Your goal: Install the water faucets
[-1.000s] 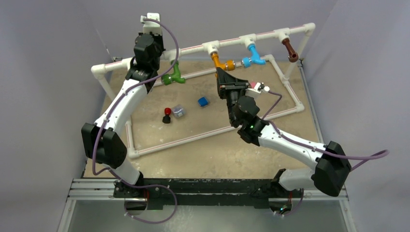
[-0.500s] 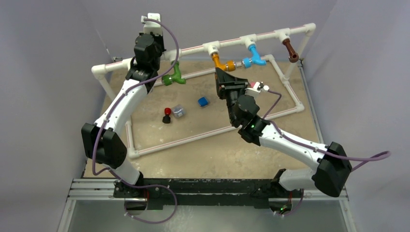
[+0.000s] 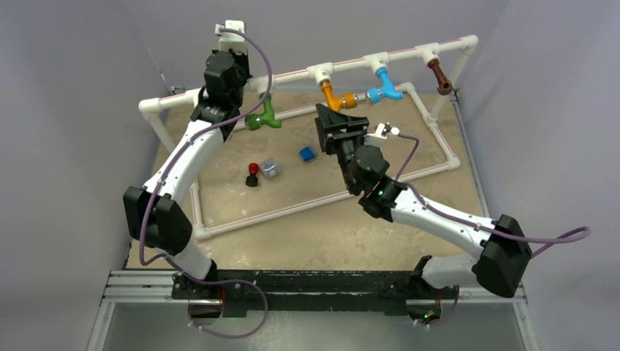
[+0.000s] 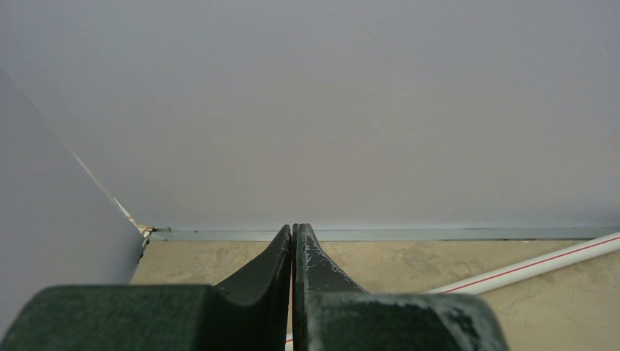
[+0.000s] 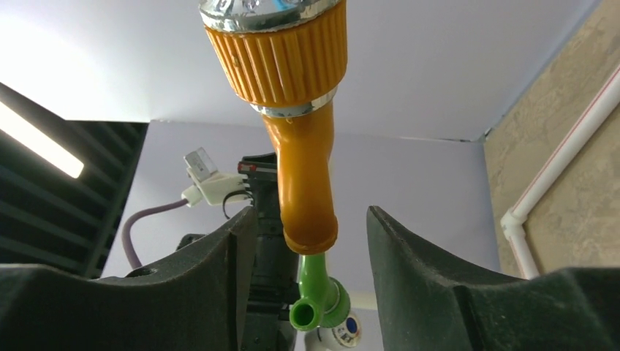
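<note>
Looks like the orange faucet (image 5: 301,175) is the one in hand. It hangs off the white pipe rail (image 3: 292,73) above the worktop (image 3: 329,227), and the right end effector (image 5: 311,212) is spread wide with the spout between its fingers, no contact that I can see. The left end effector (image 4: 293,230) is clenched on nothing visible (just aimed at the back wall). My guess for the next move: back away from the spout.
</note>
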